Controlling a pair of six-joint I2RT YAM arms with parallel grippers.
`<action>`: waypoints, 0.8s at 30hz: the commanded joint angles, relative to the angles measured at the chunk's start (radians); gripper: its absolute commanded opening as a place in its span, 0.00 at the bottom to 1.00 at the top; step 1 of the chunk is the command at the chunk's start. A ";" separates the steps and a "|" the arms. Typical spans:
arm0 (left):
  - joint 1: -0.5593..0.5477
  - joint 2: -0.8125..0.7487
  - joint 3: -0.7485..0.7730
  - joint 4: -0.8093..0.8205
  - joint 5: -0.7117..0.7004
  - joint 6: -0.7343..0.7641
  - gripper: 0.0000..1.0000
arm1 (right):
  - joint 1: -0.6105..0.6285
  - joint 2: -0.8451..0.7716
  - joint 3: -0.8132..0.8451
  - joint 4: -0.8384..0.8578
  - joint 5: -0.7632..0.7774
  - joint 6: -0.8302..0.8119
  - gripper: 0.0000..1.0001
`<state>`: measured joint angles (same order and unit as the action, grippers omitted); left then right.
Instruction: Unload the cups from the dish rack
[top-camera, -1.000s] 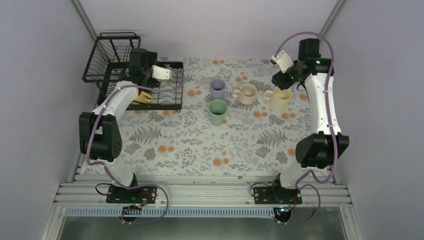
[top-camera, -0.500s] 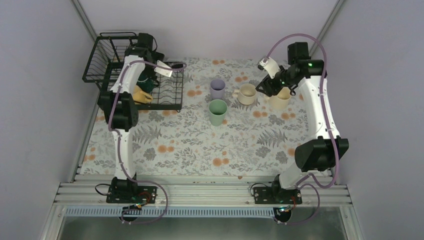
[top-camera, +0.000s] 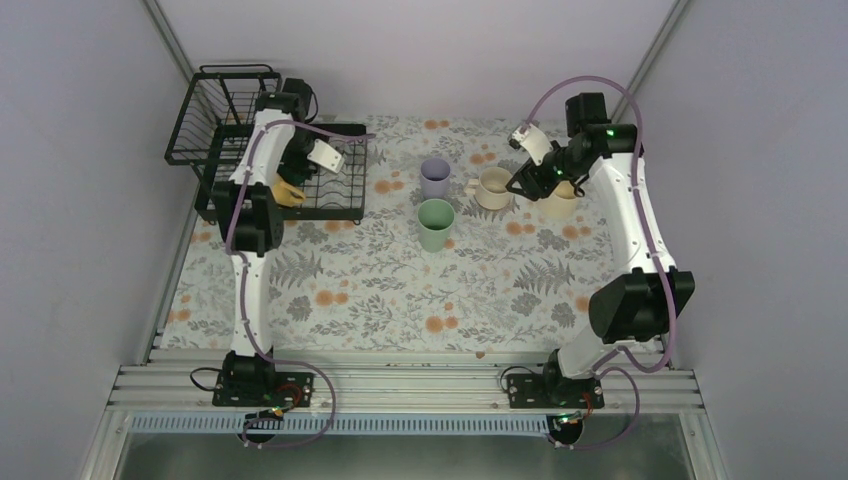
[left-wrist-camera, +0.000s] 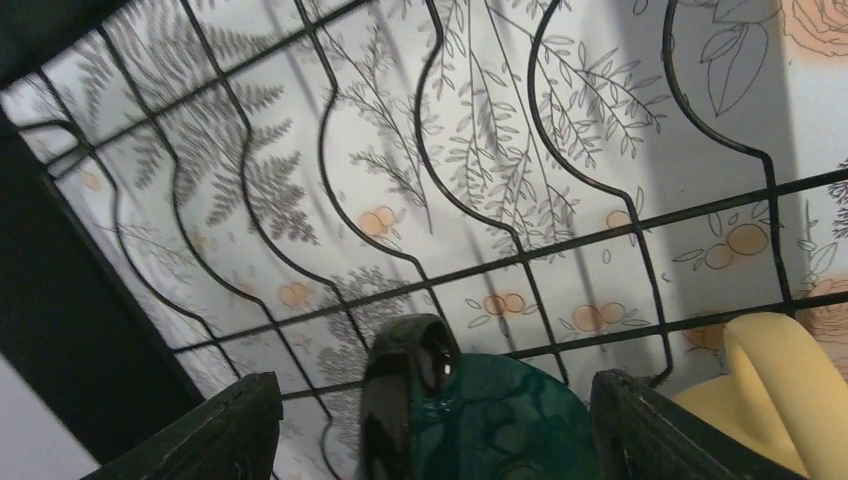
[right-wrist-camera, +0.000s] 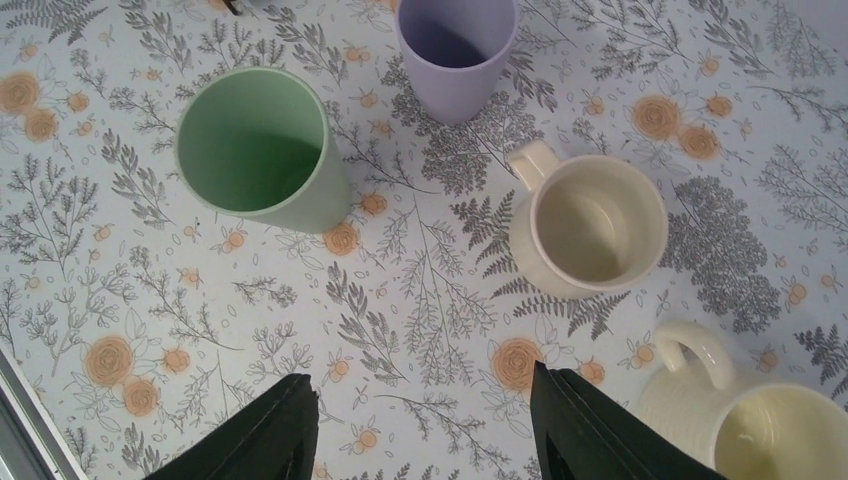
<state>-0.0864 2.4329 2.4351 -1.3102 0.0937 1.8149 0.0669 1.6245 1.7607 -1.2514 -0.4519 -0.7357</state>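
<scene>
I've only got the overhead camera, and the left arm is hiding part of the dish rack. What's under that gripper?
Observer: A glossy dark teal mug, sitting in the black wire dish rack. The left gripper has its fingers open on either side of it.
Operator: And the right gripper, is it carrying anything?
Observer: No. Its wrist camera shows open, empty fingers above the floral tablecloth, close to a smooth cream mug.

Bright, even light; soft, faint shadows.
</scene>
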 joint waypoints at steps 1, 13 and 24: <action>0.006 0.060 0.031 -0.047 -0.076 -0.021 0.75 | 0.024 0.010 0.004 0.016 -0.034 0.011 0.56; 0.007 0.130 0.071 -0.046 -0.113 -0.042 0.50 | 0.044 -0.008 -0.042 0.028 -0.013 0.018 0.50; 0.005 0.126 0.040 -0.046 -0.163 -0.048 0.15 | 0.055 -0.022 -0.062 0.032 -0.021 0.024 0.45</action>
<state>-0.0853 2.5523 2.4741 -1.3342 -0.0425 1.7653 0.1112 1.6260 1.7100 -1.2274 -0.4576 -0.7277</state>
